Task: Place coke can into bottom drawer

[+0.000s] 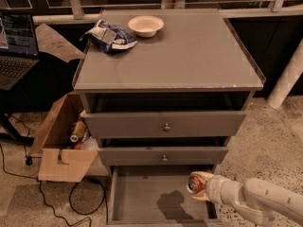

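Observation:
The coke can (195, 184) is red-orange with a silver top and lies on its side, top facing left, held in my gripper (200, 186). The gripper, at the end of a white arm coming in from the lower right, is shut on the can. It hovers over the right part of the bottom drawer (137, 193), which is pulled open, a wide grey tray with low walls. The can's shadow falls on the drawer floor below and to the left of it.
Two grey drawers with round knobs (166, 126) sit above the open one. A white bowl (145, 25) and a blue-and-white chip bag (110, 35) lie on the cabinet top. A cardboard box (61, 143) with bottles stands left of the cabinet. A laptop (16, 48) sits far left.

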Motion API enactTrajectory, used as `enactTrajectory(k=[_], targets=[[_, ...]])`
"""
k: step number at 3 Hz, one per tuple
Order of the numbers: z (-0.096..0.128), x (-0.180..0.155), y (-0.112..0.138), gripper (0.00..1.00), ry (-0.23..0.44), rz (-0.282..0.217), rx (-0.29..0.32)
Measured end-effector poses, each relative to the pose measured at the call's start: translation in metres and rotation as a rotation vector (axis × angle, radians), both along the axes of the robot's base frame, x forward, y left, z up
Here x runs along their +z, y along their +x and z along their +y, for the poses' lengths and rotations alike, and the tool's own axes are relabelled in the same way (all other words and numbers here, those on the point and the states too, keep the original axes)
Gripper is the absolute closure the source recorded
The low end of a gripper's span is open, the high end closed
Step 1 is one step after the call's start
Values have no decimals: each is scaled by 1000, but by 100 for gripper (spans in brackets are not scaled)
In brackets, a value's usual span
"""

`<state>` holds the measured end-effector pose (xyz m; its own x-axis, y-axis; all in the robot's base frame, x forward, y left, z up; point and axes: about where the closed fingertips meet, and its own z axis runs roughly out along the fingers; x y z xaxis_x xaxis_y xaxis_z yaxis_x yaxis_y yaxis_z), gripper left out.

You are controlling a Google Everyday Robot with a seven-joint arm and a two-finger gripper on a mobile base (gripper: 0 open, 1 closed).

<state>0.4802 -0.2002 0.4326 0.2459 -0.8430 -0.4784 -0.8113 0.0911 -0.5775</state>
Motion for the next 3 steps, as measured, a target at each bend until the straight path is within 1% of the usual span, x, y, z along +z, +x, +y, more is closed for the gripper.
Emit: enactTrajectory(k=[1, 2, 3], targets=[[-2, -42, -5, 100, 13, 57, -16], [-1, -75, -11, 100, 15, 109, -27], [-1, -75, -11, 100, 15, 110, -27]])
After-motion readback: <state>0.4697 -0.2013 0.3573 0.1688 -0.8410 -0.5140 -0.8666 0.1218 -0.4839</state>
